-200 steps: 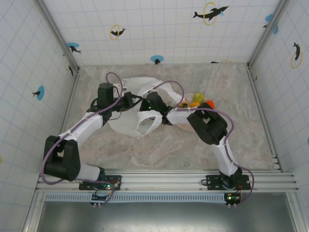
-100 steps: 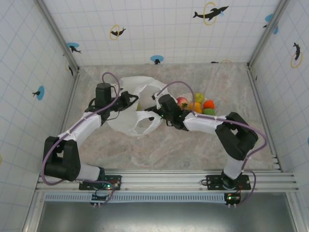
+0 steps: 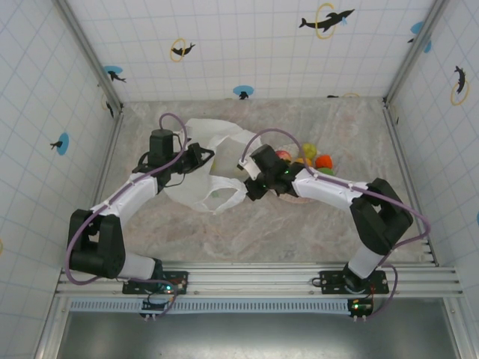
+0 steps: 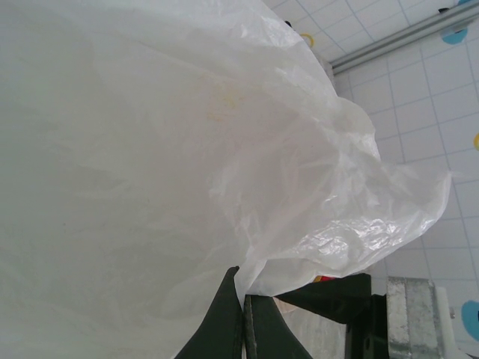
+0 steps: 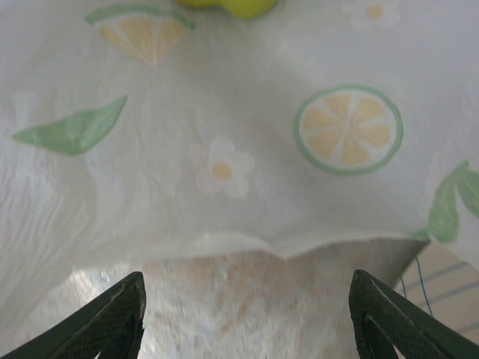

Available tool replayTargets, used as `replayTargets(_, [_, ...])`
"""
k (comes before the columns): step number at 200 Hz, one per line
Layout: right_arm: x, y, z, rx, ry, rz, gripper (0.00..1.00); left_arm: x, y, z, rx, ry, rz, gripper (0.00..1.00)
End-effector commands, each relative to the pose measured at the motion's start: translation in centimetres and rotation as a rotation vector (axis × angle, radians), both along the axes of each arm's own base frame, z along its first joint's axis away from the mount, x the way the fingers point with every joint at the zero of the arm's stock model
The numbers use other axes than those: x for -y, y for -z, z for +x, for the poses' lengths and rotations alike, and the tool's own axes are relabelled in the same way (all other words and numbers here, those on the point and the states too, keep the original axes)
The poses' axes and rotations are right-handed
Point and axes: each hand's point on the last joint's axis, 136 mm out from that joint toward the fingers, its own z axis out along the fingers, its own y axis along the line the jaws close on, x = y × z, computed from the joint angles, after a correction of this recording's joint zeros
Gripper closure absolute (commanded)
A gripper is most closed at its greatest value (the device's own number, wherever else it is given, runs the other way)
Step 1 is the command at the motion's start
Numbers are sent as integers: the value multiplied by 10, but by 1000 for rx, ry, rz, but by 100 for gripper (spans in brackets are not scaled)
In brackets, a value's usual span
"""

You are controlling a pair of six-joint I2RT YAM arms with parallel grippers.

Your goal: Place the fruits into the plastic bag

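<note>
Fruits (image 3: 308, 155) cluster on a plate just right of the plastic bag (image 3: 196, 191), with the right gripper (image 3: 251, 191) between them. Left wrist: the left gripper (image 4: 243, 321) is clenched on the bag's edge (a thin fold). Right wrist: the jaws are spread wide and empty at the edge of the citrus-printed bag (image 5: 224, 149), with a yellow-green fruit (image 5: 224, 6) beyond.

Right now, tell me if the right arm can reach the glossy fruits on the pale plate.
Probably yes. The right gripper hangs open just off the edge of the pale lemon-printed bag; a glossy yellow-green fruit lies ahead. The crinkly white plastic bag, pinched by the left gripper, lies right in front of the right gripper.
</note>
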Motion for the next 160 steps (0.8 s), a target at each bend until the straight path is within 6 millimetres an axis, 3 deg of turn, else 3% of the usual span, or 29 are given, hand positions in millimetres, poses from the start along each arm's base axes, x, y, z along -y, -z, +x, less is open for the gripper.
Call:
replayTargets(1, [11, -30, -15, 15, -76, 20, 27, -3, 3, 4, -1, -9, 19, 100])
replayTargets(38, [30, -62, -20, 42, -71, 79, 26, -4, 5, 4, -12, -11, 16, 100])
replayTargets(89, [89, -92, 12, 112, 180, 46, 21, -6, 3, 5, -8, -15, 13, 100])
replayTargets(125, [132, -78, 34, 60, 368, -51, 14, -6, 4, 5, -14, -17, 9, 100])
replayTargets(148, [135, -62, 36, 5, 378, -106, 1, -6, 5, 5, -17, -16, 8, 100])
replayTargets(160, [132, -53, 38, -22, 374, -126, 1, -5, 5, 5, -19, -15, 7, 100])
